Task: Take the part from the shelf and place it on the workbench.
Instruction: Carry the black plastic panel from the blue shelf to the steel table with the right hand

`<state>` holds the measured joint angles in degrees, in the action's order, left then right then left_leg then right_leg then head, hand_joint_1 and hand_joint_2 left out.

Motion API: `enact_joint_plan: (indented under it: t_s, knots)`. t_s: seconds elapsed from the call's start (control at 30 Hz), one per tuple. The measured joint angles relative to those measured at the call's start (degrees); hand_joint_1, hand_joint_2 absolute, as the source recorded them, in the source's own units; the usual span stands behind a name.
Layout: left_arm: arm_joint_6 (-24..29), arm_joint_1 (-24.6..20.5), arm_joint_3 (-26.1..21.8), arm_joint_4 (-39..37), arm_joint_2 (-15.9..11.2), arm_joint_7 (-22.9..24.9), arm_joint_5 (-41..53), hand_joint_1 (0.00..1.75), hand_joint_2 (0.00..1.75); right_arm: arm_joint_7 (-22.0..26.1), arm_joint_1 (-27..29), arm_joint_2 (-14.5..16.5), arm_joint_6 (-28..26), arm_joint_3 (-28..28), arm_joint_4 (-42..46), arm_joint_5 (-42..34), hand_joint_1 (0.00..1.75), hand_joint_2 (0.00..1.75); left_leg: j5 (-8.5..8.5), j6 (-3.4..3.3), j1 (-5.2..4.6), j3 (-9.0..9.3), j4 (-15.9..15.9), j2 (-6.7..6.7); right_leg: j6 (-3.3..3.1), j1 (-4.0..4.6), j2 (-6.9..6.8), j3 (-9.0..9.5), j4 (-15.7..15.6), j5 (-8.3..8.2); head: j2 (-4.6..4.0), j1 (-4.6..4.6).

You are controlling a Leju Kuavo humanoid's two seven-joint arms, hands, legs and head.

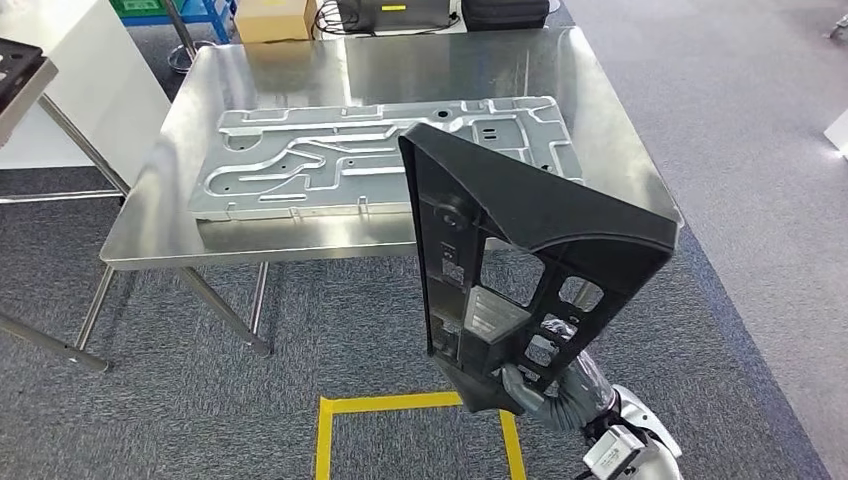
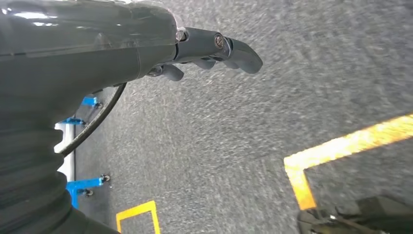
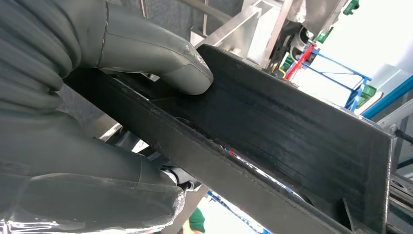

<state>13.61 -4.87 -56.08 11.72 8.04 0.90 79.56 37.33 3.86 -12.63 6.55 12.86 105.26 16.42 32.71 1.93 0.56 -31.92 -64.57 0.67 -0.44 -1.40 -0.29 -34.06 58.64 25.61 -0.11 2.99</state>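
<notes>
Nearest the robot, the right robot hand (image 1: 520, 385) grips the lower end of the black part (image 1: 520, 250); the right wrist view shows its thumb (image 3: 160, 53) pressed on one face of a wall and the fingers wrapped on the other. The part stands nearly upright, tilted toward the desk (image 1: 620, 140), its upper end overlapping the near edge from the head view; whether it touches cannot be told. Holding it by the base likely keeps the bulk forward for laying down. The left robot hand (image 2: 214, 51) hangs over the carpet, fingers loosely curled, holding nothing. Yellow floor tape (image 1: 400, 405) marks a square on the floor below. Farther off, a stamped metal plate (image 1: 330, 160) lies flat on the desk, taking part of its top. No container in use is visible.
</notes>
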Motion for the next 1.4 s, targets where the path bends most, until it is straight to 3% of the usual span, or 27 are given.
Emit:
enact_joint_plan:
  t_s: [0.07, 0.1, 0.13, 0.2, 0.27, 0.37, 0.47, 0.53, 0.6, 0.63, 0.67, 0.7, 0.73, 0.8, 0.83, 0.93, 1.0, 1.1, 1.13, 1.17, 1.2, 1.3, 1.33, 1.4]
  knots:
    - [-0.45, 0.1, 0.0, 0.0, 0.04, 0.26, 0.09, 0.0, 1.75, -0.18, -0.24, -0.07, 0.25, 0.01, 0.0, 0.0, 1.75, 1.75, 2.63, 0.17, 0.01, -4.65, -7.63, -0.13, -0.38, 0.25, 0.19, 0.42, 0.03, 0.43, 0.0, 0.0]
    - [-0.57, 0.2, 0.0, 0.0, 0.06, 0.36, 0.13, 0.0, 1.75, -0.24, -0.27, -0.07, 0.31, 0.02, 0.0, 0.01, 1.75, 1.75, 2.51, 0.13, 0.0, -6.27, -9.54, -0.14, -0.46, 0.4, 0.36, 0.7, 0.04, 0.69, 0.0, 0.0]
    - [-0.62, 0.3, 0.0, 0.0, 0.07, 0.44, 0.15, 0.0, 1.75, -0.28, -0.28, -0.07, 0.35, 0.02, 0.0, 0.01, 1.75, 1.75, 1.14, -0.03, -0.01, -6.89, -9.28, -0.15, -0.46, 0.54, 0.56, 1.08, 0.05, 0.98, 0.0, 0.0]
    - [-0.65, 0.43, 0.0, 0.0, 0.05, 0.56, 0.16, 0.0, 1.75, -0.31, -0.37, -0.07, 0.38, 0.02, 0.0, 0.01, 1.75, 1.75, -4.18, -0.85, -0.21, -5.29, -2.97, -0.35, -0.41, 0.78, 0.89, 2.08, 0.02, 1.64, 0.0, 0.0]
    - [-0.65, 0.44, 0.0, 0.0, -0.04, 0.56, 0.17, 0.0, 1.75, -0.31, -0.55, -0.07, 0.38, 0.02, -0.01, 0.02, 1.75, 1.75, -7.68, -1.9, -0.6, -2.96, 3.61, -0.78, -0.09, 0.94, 1.09, 2.72, 0.03, 2.22, 0.0, 0.0]
    - [-0.65, 0.32, 0.0, 0.0, -0.09, 0.56, 0.17, 0.0, 1.75, -0.39, -0.71, -0.07, 0.41, 0.02, -0.01, 0.02, 1.75, 1.75, -7.95, -2.42, -1.05, -2.2, 5.85, -0.96, 0.72, 0.72, 1.25, 2.72, -0.04, 2.53, 0.0, 0.01]
    - [-0.67, 0.29, 0.0, 0.0, 0.02, 0.59, 0.17, 0.0, 1.75, -0.45, -0.76, -0.01, 0.42, 0.03, 0.06, 0.01, 1.75, 1.75, -8.32, -2.81, -0.68, -1.56, 6.98, -0.86, 1.46, 0.77, 1.08, 2.76, 0.48, 3.14, 0.0, -0.01]
    - [-0.75, 0.26, 0.0, 0.0, 0.13, 0.63, 0.17, 0.0, 1.75, -0.5, -0.84, 0.07, 0.43, 0.04, 0.13, 0.0, 1.75, 1.75, -8.55, -3.2, -0.36, -0.99, 7.77, -0.74, 1.92, 0.64, 0.86, 0.75, 4.74, 5.51, 0.0, -0.01]
    - [-0.86, 0.18, 0.0, 0.0, 0.15, 0.65, 0.17, 0.0, 1.75, -0.56, -0.75, 0.1, 0.52, 0.04, 0.14, -0.01, 1.75, 1.75, -8.41, -3.46, -0.34, -0.87, 7.84, -0.7, 2.33, 0.32, 0.75, -3.3, 11.96, 8.45, 0.0, 0.0]
    - [-0.9, 0.17, 0.0, 0.0, 0.19, 0.65, 0.17, 0.0, 1.75, -0.61, -0.64, 0.1, 0.59, 0.04, 0.13, -0.01, 1.75, 1.75, -8.29, -3.41, -0.33, -0.82, 7.77, -0.7, 2.53, 0.13, 0.7, -4.83, 14.36, 8.82, 0.0, 0.0]
    - [-0.93, 0.19, 0.0, 0.0, 0.22, 0.65, 0.17, 0.0, 1.75, -0.63, -0.58, 0.11, 0.71, 0.04, 0.13, -0.02, 1.75, 1.75, -8.12, -3.32, -0.29, -0.74, 7.65, -0.7, 2.76, -0.07, 0.62, -5.38, 14.73, 8.01, 0.0, 0.0]
    - [-0.95, 0.22, 0.0, 0.0, 0.29, 0.65, 0.18, 0.0, 1.75, -0.66, -0.57, 0.11, 0.86, 0.04, 0.13, -0.08, 1.75, 1.75, -7.9, -3.15, -0.2, -0.62, 7.45, -0.71, 2.97, -0.28, 0.49, -4.74, 12.81, 6.16, 0.0, 0.0]
    - [-0.97, 0.25, 0.0, 0.0, 0.35, 0.65, 0.2, 0.0, 1.75, -0.7, -0.6, 0.11, 1.03, 0.04, 0.13, -0.16, 1.75, 1.75, -7.59, -2.91, -0.11, -0.51, 7.12, -0.72, 3.17, -0.5, 0.26, -3.2, 9.19, 3.79, 0.0, 0.0]
    - [-1.02, 0.23, 0.0, 0.0, 0.42, 0.65, 0.23, 0.0, 1.75, -0.8, -0.76, 0.12, 1.38, 0.04, 0.08, -0.44, 1.75, 1.75, -6.92, -2.27, -0.17, -0.57, 6.32, -0.75, 3.04, -0.57, -0.07, -0.45, 2.92, 1.23, 0.0, 0.0]
    - [-1.03, 0.19, 0.0, 0.0, 0.43, 0.65, 0.25, 0.0, 1.75, -0.87, -0.82, 0.13, 1.49, 0.05, 0.06, -0.6, 1.75, 1.75, -6.66, -1.93, -0.27, -0.68, 6.02, -0.76, 2.76, -0.49, -0.09, 0.15, 1.41, 0.97, 0.0, 0.01]
    - [-1.07, 0.16, 0.0, 0.0, 0.42, 0.65, 0.28, 0.0, 1.75, -1.01, -0.91, 0.13, 1.67, 0.06, 0.05, -0.9, 1.75, 1.75, -6.32, -0.91, -0.29, -0.75, 5.84, -0.68, 1.46, -0.26, 0.27, 0.14, 1.05, 1.16, 0.0, 0.01]
    - [-1.08, 0.15, 0.0, 0.0, 0.42, 0.66, 0.27, 0.0, 1.75, -1.15, -1.09, 0.03, 1.94, 0.06, 0.07, -0.96, 1.75, 1.75, -4.84, -0.31, -0.08, -1.49, 3.82, -0.68, 0.72, -0.32, 0.29, 0.25, 0.86, 1.05, 0.0, 0.0]
    - [-1.03, 0.19, 0.0, 0.0, 0.44, 0.66, 0.2, 0.0, 1.75, -1.57, -1.7, -0.07, 2.84, 0.09, 0.05, -1.13, 1.75, 1.75, 0.3, 0.17, 0.01, -6.12, -6.2, -0.71, 0.1, -0.15, 0.27, 0.25, 0.81, 1.09, 0.0, 0.0]
    - [-0.83, 0.24, 0.0, 0.0, 0.46, 0.65, 0.22, 0.0, 1.75, -1.77, -1.95, -0.07, 3.14, 0.1, 0.05, -1.24, 1.75, 1.75, 1.14, 0.19, 0.02, -7.57, -9.07, -0.71, 0.01, -0.03, 0.3, 0.26, 0.82, 1.14, 0.0, 0.0]
    - [-0.5, 0.27, 0.0, 0.0, 0.49, 0.63, 0.25, 0.0, 1.75, -1.96, -2.2, -0.07, 3.4, 0.1, 0.04, -1.38, 1.75, 1.75, 0.93, 0.12, 0.02, -8.23, -10.2, -0.71, -0.05, 0.09, 0.35, 0.3, 0.83, 1.22, 0.0, 0.0]
    - [-0.08, 0.29, 0.0, 0.0, 0.51, 0.62, 0.28, 0.0, 1.75, -2.1, -2.42, -0.07, 3.58, 0.1, 0.04, -1.54, 1.75, 1.75, -0.38, -0.09, -0.01, -7.79, -9.03, -0.72, -0.06, 0.2, 0.42, 0.42, 0.83, 1.31, 0.0, 0.0]
    - [0.78, 0.21, 0.0, 0.0, 0.5, 0.49, 0.3, 0.0, 1.75, -2.2, -3.09, -0.07, 3.86, 0.17, -0.02, -1.9, 1.75, 1.75, -5.38, -1.58, -0.48, -2.73, 1.9, -0.81, 0.28, 0.45, 0.55, 0.92, 0.82, 1.64, 0.0, 0.0]
    - [0.87, 0.15, 0.0, 0.0, 0.5, 0.45, 0.28, 0.0, 1.75, -2.21, -3.27, -0.07, 3.93, 0.21, -0.1, -1.97, 1.75, 1.75, -5.96, -2.01, -0.72, -1.62, 4.35, -0.78, 0.57, 0.44, 0.57, 1.01, 0.75, 1.72, 0.0, 0.01]
    - [0.96, 0.09, 0.0, 0.0, 0.52, 0.43, 0.23, 0.0, 1.75, -2.22, -3.48, -0.07, 4.01, 0.29, -0.3, -2.07, 1.75, 1.75, -5.92, -2.6, -0.97, -1.09, 5.93, -0.67, 1.39, 0.42, 0.58, 1.17, 1.02, 1.32, 0.0, 0.01]
